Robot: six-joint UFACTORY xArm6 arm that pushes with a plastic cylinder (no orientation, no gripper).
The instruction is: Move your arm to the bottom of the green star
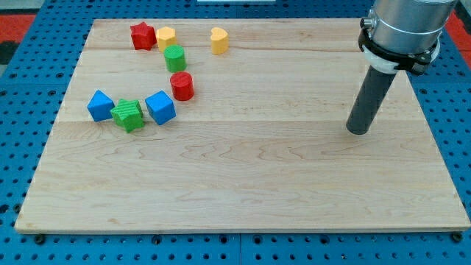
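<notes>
The green star lies on the wooden board at the view's left, between a blue triangular block on its left and a blue cube on its right, touching or nearly touching both. My tip rests on the board far to the view's right of the star, slightly lower than it, with no block near it.
A red cylinder and a green cylinder stand above the blue cube. A red star, a yellow block and a yellow heart sit near the board's top edge.
</notes>
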